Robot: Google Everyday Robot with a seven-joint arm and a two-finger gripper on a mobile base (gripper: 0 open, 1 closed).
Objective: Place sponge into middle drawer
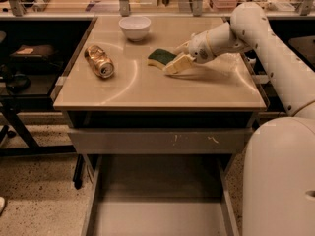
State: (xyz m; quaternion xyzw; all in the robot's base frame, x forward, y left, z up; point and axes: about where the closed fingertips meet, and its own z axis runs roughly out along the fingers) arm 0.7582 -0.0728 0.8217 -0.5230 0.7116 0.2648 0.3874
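The sponge (159, 57), dark green top over yellow foam, lies flat on the tan table top, right of centre. My gripper (173, 59) reaches in from the right and sits at the sponge's right end. It is open, with one cream finger (178, 64) on the near side and the other on the far side. The sponge rests on the table and is not lifted. The middle drawer (157, 210) is pulled out below the table, a grey tray with thin side walls and a bare floor.
A crushed can (99, 61) lies on the table's left part and a white bowl (135, 27) stands at the back. A grey front panel with white scuffs (157, 140) sits shut above the open drawer. My white arm and base (280, 171) fill the right side.
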